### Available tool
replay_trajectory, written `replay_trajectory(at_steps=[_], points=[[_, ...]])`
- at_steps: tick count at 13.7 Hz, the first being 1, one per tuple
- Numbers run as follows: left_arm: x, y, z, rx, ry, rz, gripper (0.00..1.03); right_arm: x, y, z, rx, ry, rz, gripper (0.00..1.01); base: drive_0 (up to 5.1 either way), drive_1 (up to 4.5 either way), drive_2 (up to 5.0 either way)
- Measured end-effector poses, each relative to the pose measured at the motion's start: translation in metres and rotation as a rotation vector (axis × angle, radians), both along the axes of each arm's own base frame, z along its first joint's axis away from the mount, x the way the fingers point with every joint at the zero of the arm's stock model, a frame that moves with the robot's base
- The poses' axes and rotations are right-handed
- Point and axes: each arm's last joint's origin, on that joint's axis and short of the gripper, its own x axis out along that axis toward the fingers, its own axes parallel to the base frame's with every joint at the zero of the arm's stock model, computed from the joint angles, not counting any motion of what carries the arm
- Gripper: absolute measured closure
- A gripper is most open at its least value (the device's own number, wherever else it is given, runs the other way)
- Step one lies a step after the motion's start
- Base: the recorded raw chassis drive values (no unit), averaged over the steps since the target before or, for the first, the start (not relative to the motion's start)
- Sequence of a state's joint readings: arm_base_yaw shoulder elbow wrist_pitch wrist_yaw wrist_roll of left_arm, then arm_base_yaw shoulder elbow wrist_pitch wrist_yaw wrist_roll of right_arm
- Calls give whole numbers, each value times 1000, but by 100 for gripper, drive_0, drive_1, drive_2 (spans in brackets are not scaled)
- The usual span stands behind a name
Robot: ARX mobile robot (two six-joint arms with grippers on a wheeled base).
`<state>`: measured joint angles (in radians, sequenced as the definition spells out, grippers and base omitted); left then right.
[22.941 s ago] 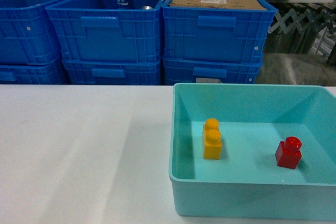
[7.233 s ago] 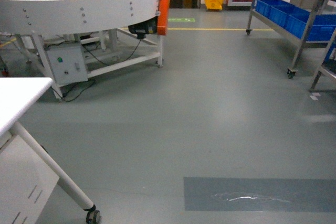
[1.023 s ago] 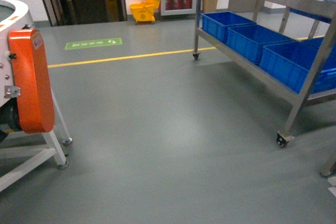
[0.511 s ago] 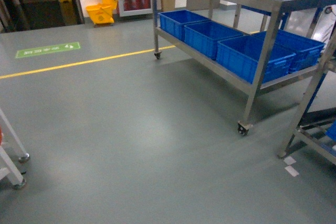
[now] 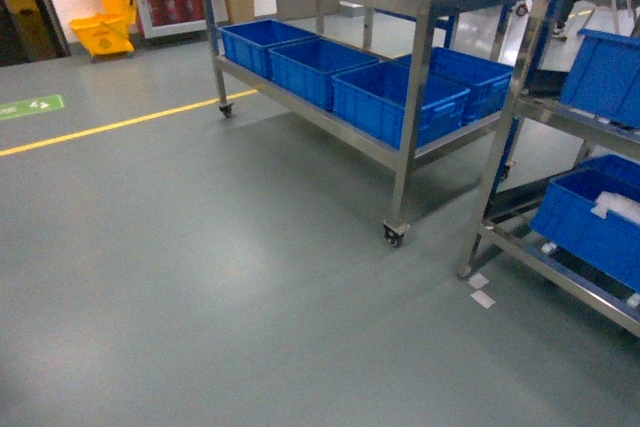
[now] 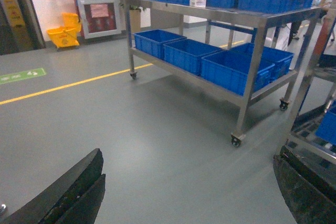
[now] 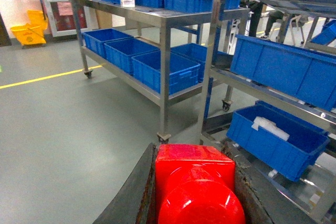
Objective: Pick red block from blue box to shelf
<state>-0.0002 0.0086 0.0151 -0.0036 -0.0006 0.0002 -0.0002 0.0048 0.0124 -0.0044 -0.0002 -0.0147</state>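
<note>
1. Red block point(image 7: 197, 182) is the thing most at risk: it sits clamped between the two fingers of the right hand point(image 7: 195, 192), filling the bottom of the right wrist view, while the robot faces open grey floor point(image 5: 200, 277). A jolt or a slackening grip on the way could drop it, and a glossy brick would likely bounce or skid under a rack.
2. Shelf point(image 5: 400, 77) choice could go wrong. Two steel racks stand close together, the long one with blue crates point(image 5: 395, 97) on its lower tier and a second rack point(image 5: 560, 197) at the right. Their tiers are mostly taken up by crates, so bare steel for a small brick looks scarce, and it might land in a crate instead.
3. Square posts and caster wheels point(image 5: 392, 235) stick out at floor level; a base steered too tight could knock the rack and set it rolling.
4. Left hand point(image 6: 189, 192) hangs released, fingers spread wide and empty; reaching in, it could snag a post.
</note>
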Motion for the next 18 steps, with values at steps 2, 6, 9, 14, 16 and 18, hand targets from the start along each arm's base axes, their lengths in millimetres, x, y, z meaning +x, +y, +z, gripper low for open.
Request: replay_trajectory(at_steps=[2, 6, 9, 14, 16, 18], points=[[0, 0, 0, 0, 0, 0, 5, 0, 0, 0, 0, 0, 0, 73, -153, -153, -153], [0, 0, 0, 0, 0, 0, 5, 0, 0, 0, 0, 0, 0, 73, -157, -157, -157], [0, 0, 0, 0, 0, 0, 5, 0, 0, 0, 0, 0, 0, 73, -161, -161, -161], [0, 0, 0, 0, 0, 0, 5, 0, 0, 0, 0, 0, 0, 73, -157, -157, -157], [0, 0, 0, 0, 0, 0, 5, 0, 0, 0, 0, 0, 0, 73, -165, -165, -165], [0, 0, 0, 0, 0, 0, 5, 0, 0, 0, 0, 0, 0, 73, -153, -153, -153]])
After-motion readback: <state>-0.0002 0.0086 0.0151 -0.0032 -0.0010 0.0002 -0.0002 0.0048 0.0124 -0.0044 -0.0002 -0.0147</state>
